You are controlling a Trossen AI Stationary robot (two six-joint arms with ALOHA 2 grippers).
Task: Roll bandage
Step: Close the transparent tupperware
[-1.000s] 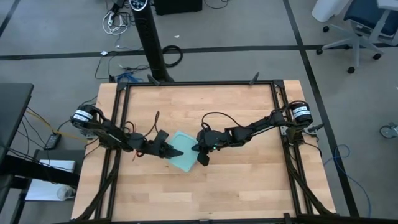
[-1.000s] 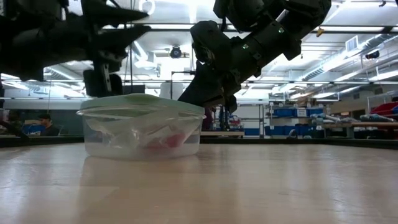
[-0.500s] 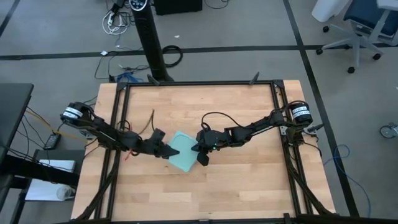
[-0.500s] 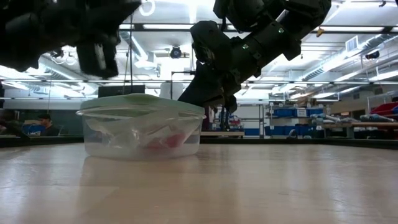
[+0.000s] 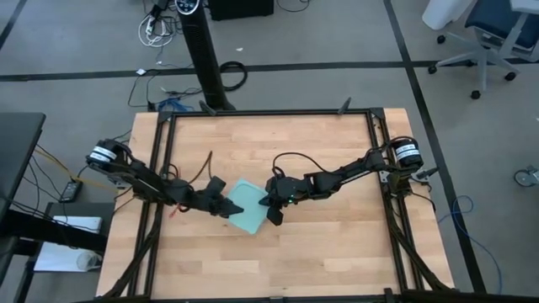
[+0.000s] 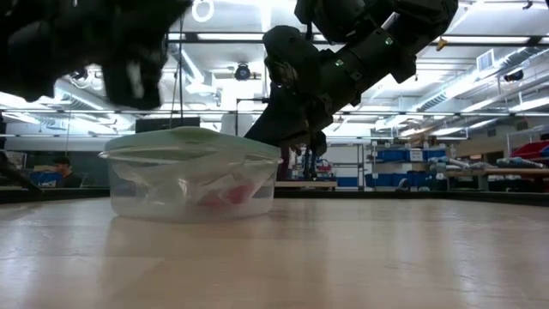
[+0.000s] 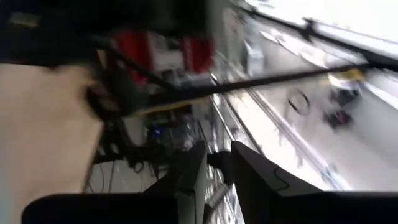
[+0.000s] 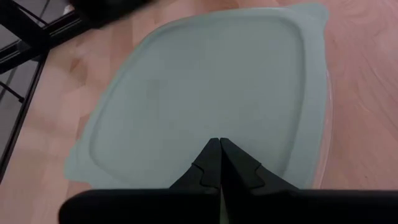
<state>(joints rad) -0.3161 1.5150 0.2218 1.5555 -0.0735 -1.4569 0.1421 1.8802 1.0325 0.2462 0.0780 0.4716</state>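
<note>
A pale wooden tabletop (image 5: 320, 252) inside a dark frame is seen from above, with grey floor, cables and an office chair around it. The bandage (image 6: 230, 194) is seen only in the low view, as a red patch showing through the clear wall of the container (image 6: 193, 176), low down inside it, with what looks like crinkled clear plastic around it; its shape cannot be made out. One container is counted, square, with a light-blue lid (image 8: 211, 99) lying over it; it stands near the middle of the tabletop.

In the high view the container (image 5: 247, 206) is shown only as a light-blue square, its contents hidden by the lid. The right hand (image 5: 274, 209) is held at the container's right edge, and in the right wrist view its fingers (image 8: 219, 163) are seen pressed together with nothing between them, just above the lid. The left hand (image 5: 226, 206) is placed at the container's left edge; in the blurred left wrist view its two fingers (image 7: 193, 180) are seen slightly apart, and whether anything is gripped cannot be told. Two arms are counted.

In the low view the room behind is shown: ceiling lights, shelving, and a person (image 6: 62, 172) seated far off at the left.
</note>
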